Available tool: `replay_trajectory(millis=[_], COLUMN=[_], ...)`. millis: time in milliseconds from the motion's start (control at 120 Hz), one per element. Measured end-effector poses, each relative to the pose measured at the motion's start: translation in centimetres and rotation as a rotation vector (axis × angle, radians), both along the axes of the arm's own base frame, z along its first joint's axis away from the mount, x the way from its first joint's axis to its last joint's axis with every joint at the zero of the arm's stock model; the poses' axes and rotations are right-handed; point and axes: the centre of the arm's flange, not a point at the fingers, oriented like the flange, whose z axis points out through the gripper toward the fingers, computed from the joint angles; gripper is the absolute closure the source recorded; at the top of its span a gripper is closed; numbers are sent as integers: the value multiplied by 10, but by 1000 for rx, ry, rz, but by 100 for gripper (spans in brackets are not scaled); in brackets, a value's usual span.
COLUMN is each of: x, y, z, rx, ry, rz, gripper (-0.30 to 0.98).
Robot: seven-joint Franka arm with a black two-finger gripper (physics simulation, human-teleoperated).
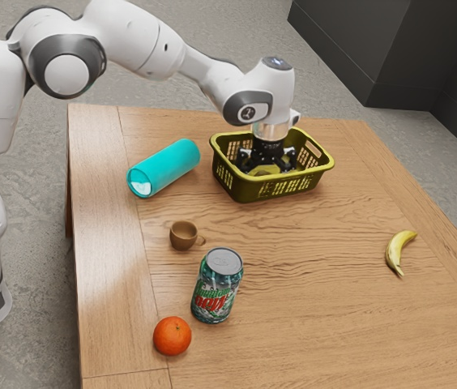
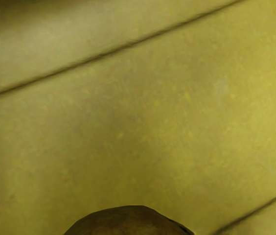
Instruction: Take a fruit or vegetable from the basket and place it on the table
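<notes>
Gripper: The black gripper point(image 1: 269, 164) is seen lowered inside the basket, pointing down, below the level of the rim.
Fingers: The fingers point(image 1: 293, 158) are held wide apart, one on each side of the hand; their lowest ends are partly hidden by the basket wall.
Basket: The olive-yellow basket point(image 1: 241, 188) is placed upright on the wooden bench point(image 1: 309, 267), and holes are seen in its walls.
Fruit or vegetable: In the wrist view, a dark brown rounded thing point(image 2: 130, 223) is partly seen, very near to the hand, in the basket; its kind cannot be told.
Yellow surface: Under the hand, a yellow surface point(image 2: 138, 127) is crossed by two dark slanting lines; it is the basket's floor.
Turquoise cylinder: The turquoise cylinder point(image 1: 170, 166) is laid on its side, near the basket, towards the exterior view's left.
Cup: The small brown cup point(image 1: 183, 235) is stood upright, between the cylinder and the can, with its handle turned to the exterior view's right.
Can: The green soda can point(image 1: 216, 292) is stood upright.
Orange: The orange point(image 1: 172, 335) is placed on the bench, near the can.
Banana: The banana point(image 1: 394, 250) is laid on the bench, well apart from the other things.
</notes>
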Motion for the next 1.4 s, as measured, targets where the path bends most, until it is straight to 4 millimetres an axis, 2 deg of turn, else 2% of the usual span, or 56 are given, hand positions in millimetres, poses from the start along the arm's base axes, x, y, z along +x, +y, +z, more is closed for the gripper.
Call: replay_trajectory(millis=[242, 367, 483, 625, 800, 908, 1083, 1158, 1258, 1317, 1342, 1367, 1400], x=[1, 2, 2, 2, -2, -6, -23, -20, 2, 16, 29, 39, 51], y=[0, -1, -1, 0, 11, 12, 14, -3, -54, -97, -120, -144, -176], z=[-5, -6, -7, -3, 3, 23, 81, 106, 159, 185, 195, 199, 193], rx=[0, 1, 2, 7, 13, 27, 72, 100, 117, 121, 116, 110, 103], ry=[-1, -1, 1, -3, -8, -29, -79, -109, -194, -237, -257, -267, -263], rz=[-7, -12, -13, -16, -15, -21, -30, -70, -171, -251, -294, -335, -389], gripper=[0, 25, 37, 39, 36, 35, 36, 36, 38, 36, 34, 34, 34])
